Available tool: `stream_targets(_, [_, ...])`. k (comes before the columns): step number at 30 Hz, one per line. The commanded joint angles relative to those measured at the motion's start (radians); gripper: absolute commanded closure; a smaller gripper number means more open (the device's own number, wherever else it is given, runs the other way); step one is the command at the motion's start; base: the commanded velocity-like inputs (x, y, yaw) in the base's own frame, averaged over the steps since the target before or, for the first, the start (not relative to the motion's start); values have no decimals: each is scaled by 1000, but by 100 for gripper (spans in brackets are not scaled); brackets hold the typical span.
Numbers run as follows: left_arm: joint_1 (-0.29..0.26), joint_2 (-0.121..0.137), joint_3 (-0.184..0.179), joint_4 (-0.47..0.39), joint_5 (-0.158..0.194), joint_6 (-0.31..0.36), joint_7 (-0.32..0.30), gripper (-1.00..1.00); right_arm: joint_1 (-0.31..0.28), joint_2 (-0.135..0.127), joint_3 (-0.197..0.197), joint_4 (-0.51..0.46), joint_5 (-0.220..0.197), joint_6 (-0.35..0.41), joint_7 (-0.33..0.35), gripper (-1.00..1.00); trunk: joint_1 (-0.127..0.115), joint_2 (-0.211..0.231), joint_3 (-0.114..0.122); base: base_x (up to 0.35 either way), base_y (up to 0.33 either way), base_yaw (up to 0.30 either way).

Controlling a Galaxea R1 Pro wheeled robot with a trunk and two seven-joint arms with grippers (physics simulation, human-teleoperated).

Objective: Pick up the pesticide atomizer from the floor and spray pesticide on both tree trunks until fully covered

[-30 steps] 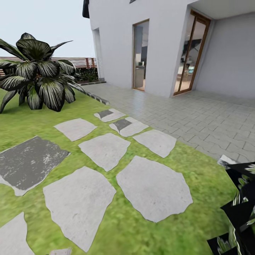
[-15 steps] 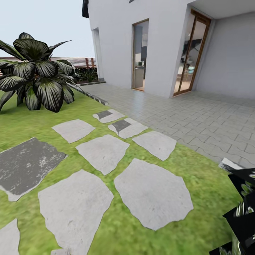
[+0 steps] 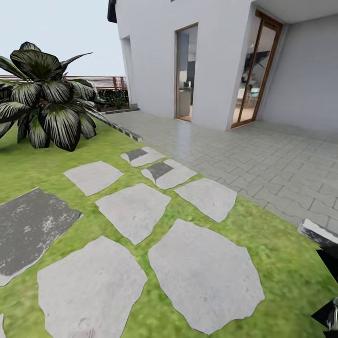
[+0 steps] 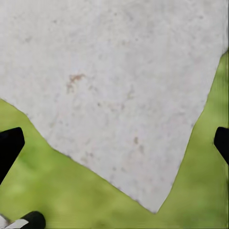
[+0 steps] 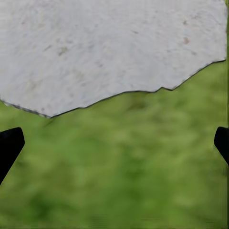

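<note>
Green lawn [image 3: 277,244] spreads around grey stepping stones [image 3: 204,272], beside the white house [image 3: 155,56]. Left gripper [image 4: 114,140] and right gripper [image 5: 114,140] hang spread wide and empty over stone and grass.

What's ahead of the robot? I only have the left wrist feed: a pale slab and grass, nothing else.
Observer: The head view shows stepping stones across the lawn, leading toward a paved patio by a white house.
Operator: Any plants nearby?
Observer: One broad-leaved dark plant stands on the grass at that view's left, with a slatted wooden fence behind it.
Operator: How's the right gripper?
Observer: In its wrist view the right gripper is open and empty over grass beside another slab.
</note>
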Motion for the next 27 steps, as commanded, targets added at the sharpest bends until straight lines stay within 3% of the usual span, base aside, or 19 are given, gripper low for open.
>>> stream_targets(1, [0, 0, 2, 1, 2, -3, 0, -100, 0, 0, 0, 1, 0, -3, 0, -100, 0, 0, -1, 326, -135, 0])
stream_targets(14, [0, 1, 2, 1, 2, -3, 0, -100, 0, 0, 0, 1, 0, -3, 0, -100, 0, 0, -1, 326, -142, 0])
stream_targets(27, [0, 1, 2, 1, 3, -3, 0, -100, 0, 0, 1, 2, 0, -3, 0, -100, 0, 0, -1, 337, -17, 49])
